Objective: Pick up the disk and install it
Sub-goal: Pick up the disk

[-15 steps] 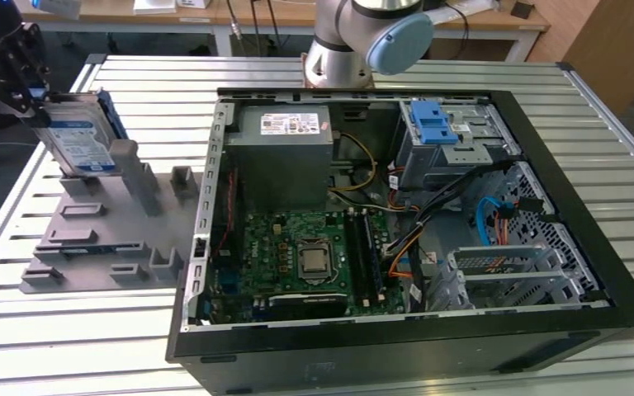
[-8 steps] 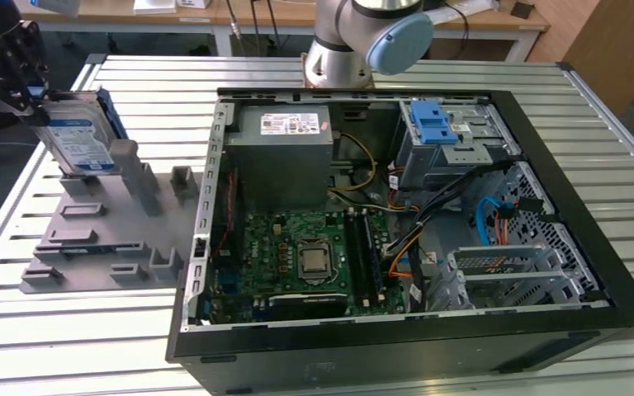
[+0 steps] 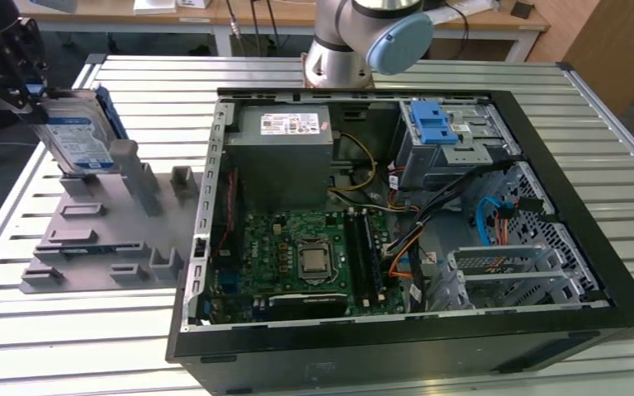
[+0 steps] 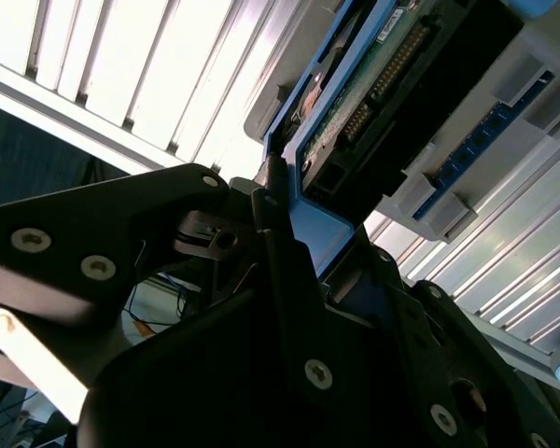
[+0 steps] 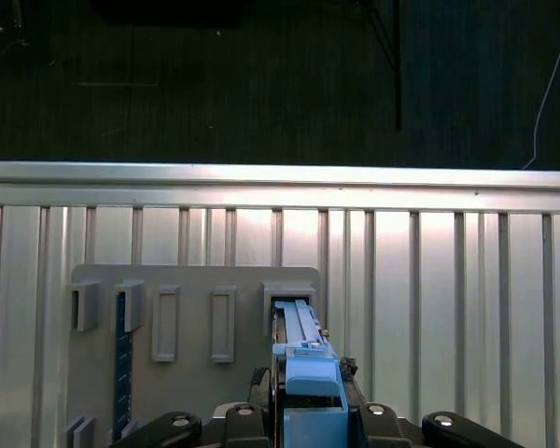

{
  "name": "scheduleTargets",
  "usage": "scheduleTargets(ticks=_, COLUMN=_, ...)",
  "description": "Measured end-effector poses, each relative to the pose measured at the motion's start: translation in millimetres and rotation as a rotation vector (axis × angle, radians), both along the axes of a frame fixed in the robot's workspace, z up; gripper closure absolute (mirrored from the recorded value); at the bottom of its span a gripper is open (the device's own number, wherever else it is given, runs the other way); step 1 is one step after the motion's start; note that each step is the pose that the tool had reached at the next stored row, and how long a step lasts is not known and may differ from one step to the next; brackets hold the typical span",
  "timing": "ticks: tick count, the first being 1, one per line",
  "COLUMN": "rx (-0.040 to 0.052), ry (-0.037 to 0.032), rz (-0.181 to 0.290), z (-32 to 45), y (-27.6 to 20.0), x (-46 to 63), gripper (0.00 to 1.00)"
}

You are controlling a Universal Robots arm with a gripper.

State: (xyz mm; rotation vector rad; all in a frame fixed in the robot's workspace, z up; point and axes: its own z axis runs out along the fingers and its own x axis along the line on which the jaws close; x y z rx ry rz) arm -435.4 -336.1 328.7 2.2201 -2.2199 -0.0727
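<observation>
a slatted aluminium bench is carrying everything, with dark floor lying beyond its edge and wooden desks standing past its far edge. an open black computer case is lying on its side across the middle of the bench, reaching toward the edge on the exterior view's right, showing a green motherboard, a grey metal box with a white sticker and a blue drive caddy. the arm's base is standing at the far edge, just behind the case. a grey plastic stand with upright posts is sitting between the case and the bench's edge on the exterior view's left. the disk is standing upright at the stand's far end, near the bench's far corner on that side, beside a post. the hand is clenching the disk's upper end, its black fingers pressing on the blue bracket in the second wrist view. whether the disk's lower edge is resting in a slot, i cannot tell.
</observation>
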Motion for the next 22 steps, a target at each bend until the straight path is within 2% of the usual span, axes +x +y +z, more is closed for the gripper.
scheduleTargets(ticks=22, rx=0.0000, ry=0.0000, rz=0.000, z=10.8, y=0.0, x=0.0, gripper=0.64)
